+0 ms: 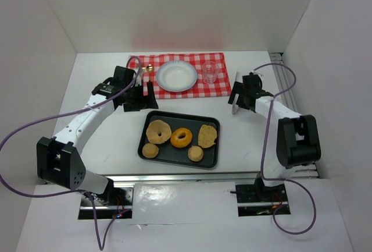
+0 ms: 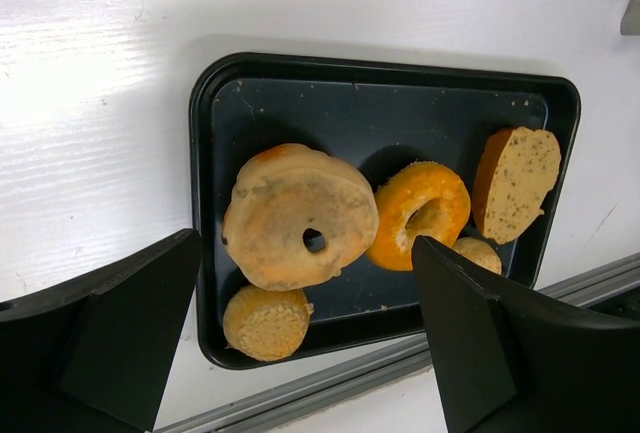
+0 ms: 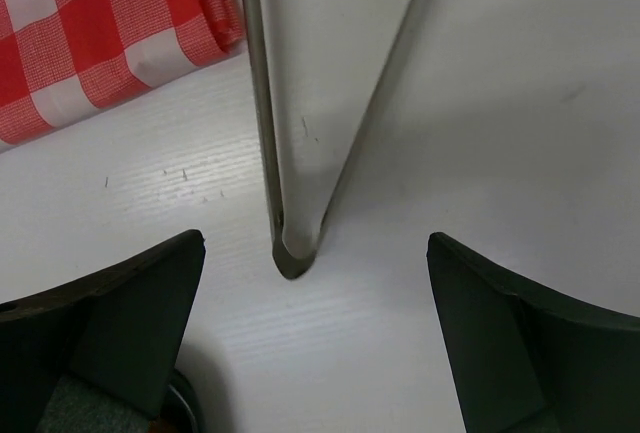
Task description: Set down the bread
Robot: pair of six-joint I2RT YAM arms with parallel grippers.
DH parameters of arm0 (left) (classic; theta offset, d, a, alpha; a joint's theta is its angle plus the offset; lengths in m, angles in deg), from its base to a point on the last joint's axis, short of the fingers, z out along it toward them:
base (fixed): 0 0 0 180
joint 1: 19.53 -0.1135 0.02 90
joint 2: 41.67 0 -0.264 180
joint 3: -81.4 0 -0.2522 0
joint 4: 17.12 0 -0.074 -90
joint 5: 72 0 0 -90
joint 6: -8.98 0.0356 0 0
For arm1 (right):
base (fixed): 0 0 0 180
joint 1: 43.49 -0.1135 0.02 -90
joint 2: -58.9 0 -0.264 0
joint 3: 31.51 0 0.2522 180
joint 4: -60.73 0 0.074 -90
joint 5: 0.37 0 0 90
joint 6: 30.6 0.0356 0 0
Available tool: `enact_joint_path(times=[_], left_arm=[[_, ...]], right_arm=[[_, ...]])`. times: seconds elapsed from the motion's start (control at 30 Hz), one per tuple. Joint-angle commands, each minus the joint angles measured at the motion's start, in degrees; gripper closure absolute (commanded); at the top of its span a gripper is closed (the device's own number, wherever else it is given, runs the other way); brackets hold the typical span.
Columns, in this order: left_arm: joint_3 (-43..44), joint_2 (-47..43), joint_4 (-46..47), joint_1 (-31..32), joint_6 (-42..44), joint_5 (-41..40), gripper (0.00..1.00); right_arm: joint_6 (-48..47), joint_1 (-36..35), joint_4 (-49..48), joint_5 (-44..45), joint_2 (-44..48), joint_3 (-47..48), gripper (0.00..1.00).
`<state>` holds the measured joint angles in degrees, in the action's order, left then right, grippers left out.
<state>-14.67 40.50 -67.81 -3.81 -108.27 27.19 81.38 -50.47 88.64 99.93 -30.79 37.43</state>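
Two small round golden buns lie on the black tray [image 1: 174, 159]: one at its front left corner [image 1: 150, 150] and one at the front middle [image 1: 196, 153]. In the left wrist view the left bun [image 2: 267, 321] shows whole, and the other bun [image 2: 478, 251] is half hidden behind my finger. My left gripper [image 1: 140, 102] is open and empty, above the table just behind the tray's back left corner; the wrist view [image 2: 305, 248] looks down on the tray. My right gripper [image 1: 238, 99] is open and empty to the right of the tray. The white plate [image 1: 176, 75] is empty.
A large tan bagel [image 1: 158, 130], an orange bagel [image 1: 181, 137] and a flat oval slice [image 1: 207, 135] share the tray. The plate, a clear glass [image 1: 210, 73] and a small gold object [image 1: 149, 67] sit on a red checked cloth [image 1: 218, 89]. A pale pair of tongs lies between my right fingers.
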Motion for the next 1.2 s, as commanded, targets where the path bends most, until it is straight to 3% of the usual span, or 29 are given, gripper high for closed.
enact_joint_path(times=[0.0,0.2,0.4,0.53,0.57,0.73,0.8,0.83,0.93,1.07,1.17], left_arm=[[1.54,-0.43,0.98,0.01,-0.44,0.57,0.00],[2.60,-0.43,-0.07,0.01,0.08,-0.48,0.00],[2.60,0.09,-0.07,0.01,0.09,-2.07,0.00],[2.60,0.09,-0.07,0.01,0.09,-2.07,0.00],[2.60,0.09,-0.07,0.01,0.09,-2.07,0.00],[2.08,0.09,-0.07,0.01,0.09,-2.07,0.00],[1.55,0.09,-0.07,0.01,0.09,-2.07,0.00],[1.55,-0.43,-0.07,0.01,0.09,-2.07,0.00],[1.02,-0.43,-0.07,0.01,0.09,-2.07,0.00],[1.02,-0.96,-0.07,0.01,0.09,-2.07,0.00],[0.50,-2.01,-0.60,0.01,0.09,-2.07,0.00]], right_arm=[[-2.55,-1.28,-5.71,-0.21,-3.90,4.23,0.00],[-1.32,-1.28,-5.53,5.95,-14.28,11.00,0.00],[-0.27,1.18,-6.24,6.39,-22.53,18.28,0.10],[-0.27,1.71,-7.12,7.54,-24.56,18.91,0.23],[0.25,1.71,-7.99,8.06,-25.18,18.91,0.32],[0.79,2.85,-8.53,8.77,-28.08,20.23,0.32],[0.79,2.85,-8.53,10.52,-28.61,20.85,0.41],[0.79,2.85,-8.53,11.05,-27.22,19.98,0.54],[1.40,2.85,-9.84,13.42,-21.95,16.38,0.74],[2.19,2.33,-10.46,13.95,-7.48,9.53,0.74],[0.00,0.66,-5.73,11.41,0.02,8.20,0.74]])
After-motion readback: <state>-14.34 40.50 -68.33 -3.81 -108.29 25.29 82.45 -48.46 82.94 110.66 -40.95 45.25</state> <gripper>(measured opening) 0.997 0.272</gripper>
